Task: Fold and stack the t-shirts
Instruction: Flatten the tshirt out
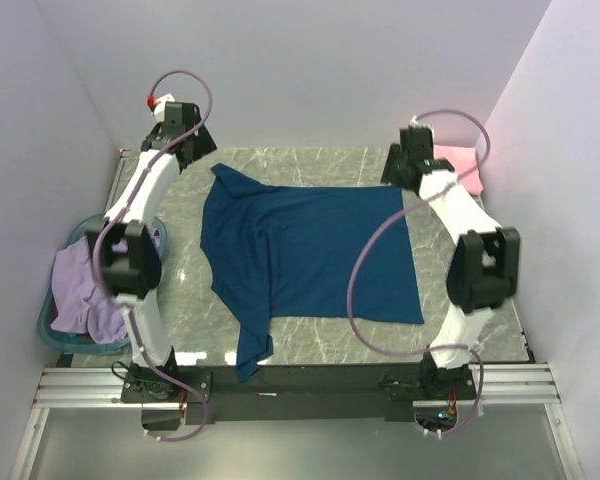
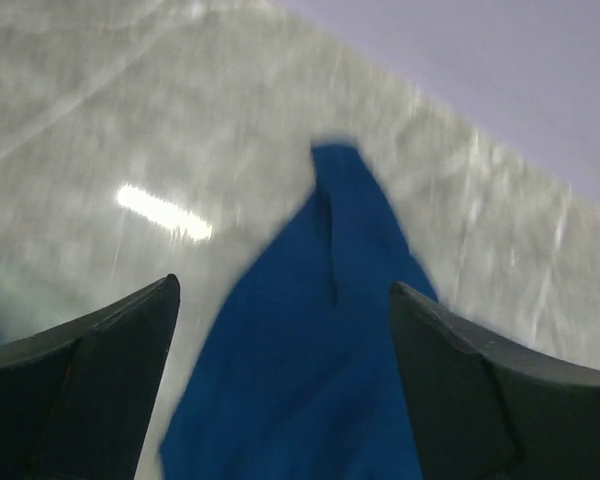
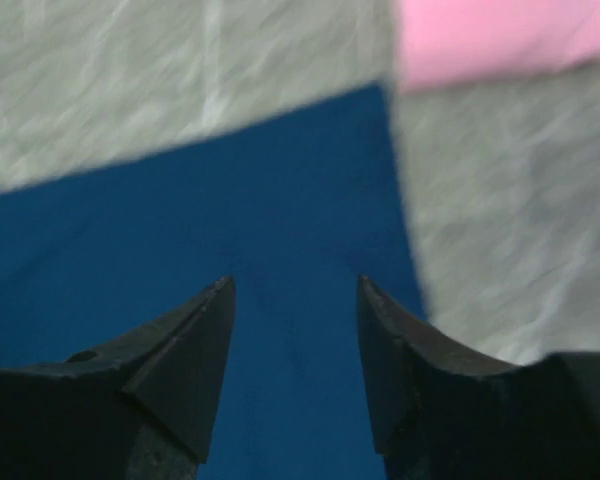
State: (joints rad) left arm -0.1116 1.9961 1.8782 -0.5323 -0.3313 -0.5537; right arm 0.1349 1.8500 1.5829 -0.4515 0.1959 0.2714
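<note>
A: Where is the navy t-shirt?

B: Spread flat in the middle of the table, its straight hem to the right. One sleeve points to the far left. The other points near, and its tip reaches the dark strip at the table's near edge.

A: Any other t-shirts?

B: A pink t-shirt lies at the far right corner of the table. In the right wrist view it sits just beside the navy one's far right corner, but the blur hides whether they touch. A lavender t-shirt is heaped in a teal basket off the table's left side and spills over the rim.

A: And the left pincer?

B: It hangs over the far left sleeve with its fingers spread wide. The navy cloth lies on the table below the gap, and nothing is gripped.

A: The right pincer?

B: It is over the far right corner of the navy shirt. Its fingers stand apart, less widely than the left ones. Flat blue cloth shows between them, and none of it is pinched.

A: How do the arms stand?

B: Each one reaches from its base at the near edge up its own side of the shirt to the far end of the table.
</note>
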